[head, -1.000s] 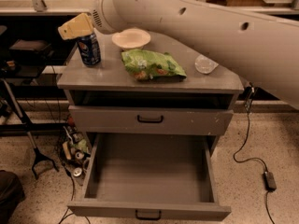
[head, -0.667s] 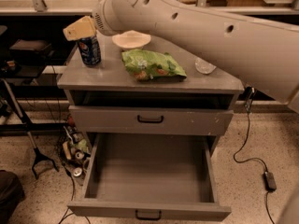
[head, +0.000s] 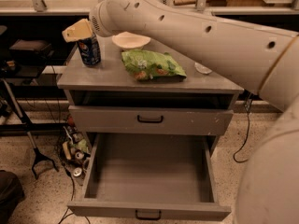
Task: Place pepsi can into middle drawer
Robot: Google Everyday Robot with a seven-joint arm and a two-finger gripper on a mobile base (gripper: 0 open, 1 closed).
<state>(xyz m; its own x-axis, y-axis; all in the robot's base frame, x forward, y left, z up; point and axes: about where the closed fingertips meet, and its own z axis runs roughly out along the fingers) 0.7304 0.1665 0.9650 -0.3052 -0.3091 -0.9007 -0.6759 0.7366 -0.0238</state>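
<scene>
gripper still at the pepsi can top (grip unclear); middle drawer stays open.

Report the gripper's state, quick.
Gripper: at the top of the can, on the cabinet's back left corner; open or closed cannot be told.

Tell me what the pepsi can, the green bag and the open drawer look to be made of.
Pepsi can: likely thin metal, with a glossy blue printed wall; the gripper sits at its top.
Green bag: thin plastic film or foil, creased and crinkled with shiny highlights.
Middle drawer: smooth, matte grey flat panels, either painted metal or laminate; the look does not settle which.
</scene>
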